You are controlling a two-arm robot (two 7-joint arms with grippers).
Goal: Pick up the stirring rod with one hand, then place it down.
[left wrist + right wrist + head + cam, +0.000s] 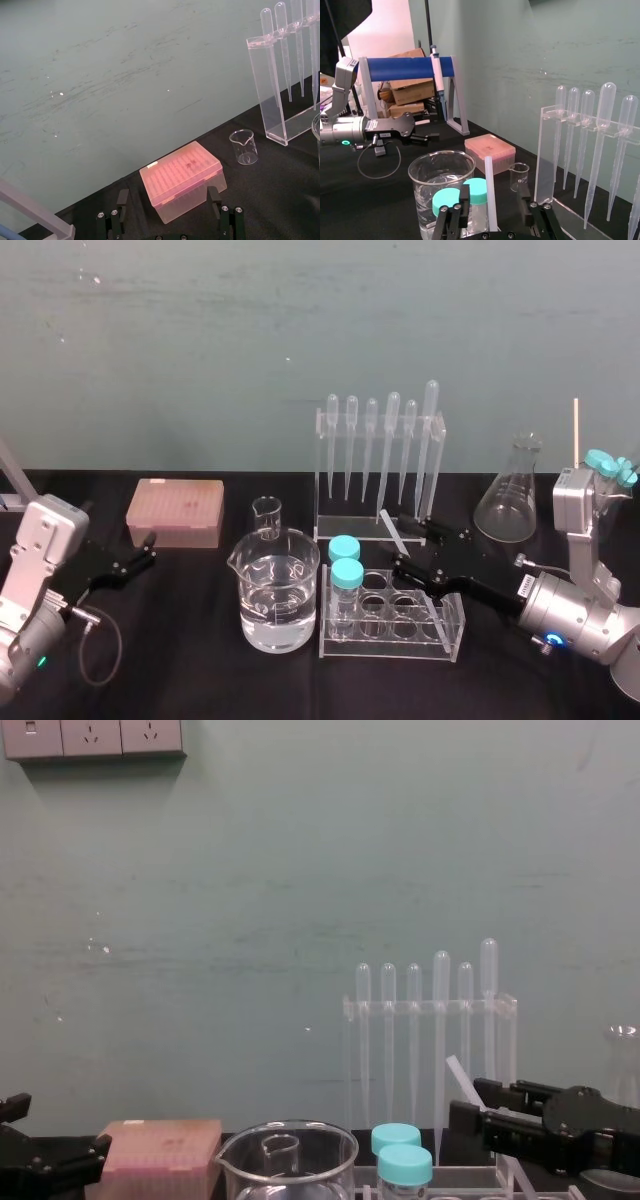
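The black table lies bare along its near edge, with an open strip between the left gripper, parked low at the left with fingers wide apart, and the large beaker. Beside the beaker stands a tube rack holding two blue-capped vials. Just above the rack's far side, the right gripper has its fingers partly parted. The stirring rod rises tilted between them with a gap on each side. Just beyond stands the pipette rack, a flask to its right and a pink box well to its left, close to the teal wall.
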